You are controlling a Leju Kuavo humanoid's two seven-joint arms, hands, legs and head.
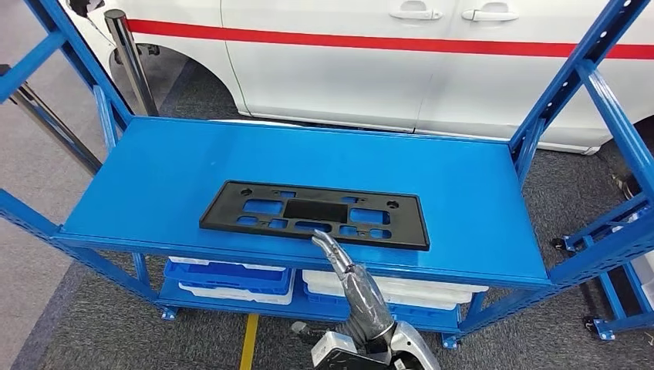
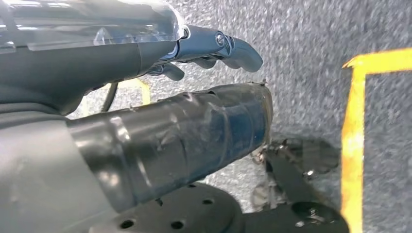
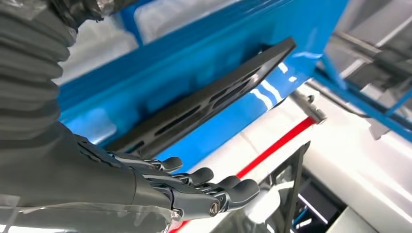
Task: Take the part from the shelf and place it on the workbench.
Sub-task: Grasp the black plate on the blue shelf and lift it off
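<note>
While the black part lies flat on the top deck of the blue shelf, toward the deck's near edge and about midway between left and right, the robot's right hand reaches up from below at that near edge. In the head view its fingertips stand just at the part's near rim; whether they touch it cannot be told. In the right wrist view the right hand has its fingers stretched out side by side, slightly apart, and holds nothing, with the part close beside it on the blue deck. The part is a long rectangular plate with several cut-out windows and small round holes near its far corners.

The left hand hangs over grey carpet with yellow floor tape on it; its dark fingers are partly curled with nothing in them, but whether they are closed cannot be told.

On the shelf's lower level sit a blue tray to the left and a white tray to the right. Beyond the far side of the shelf stands a white car with a red stripe along its doors.
</note>
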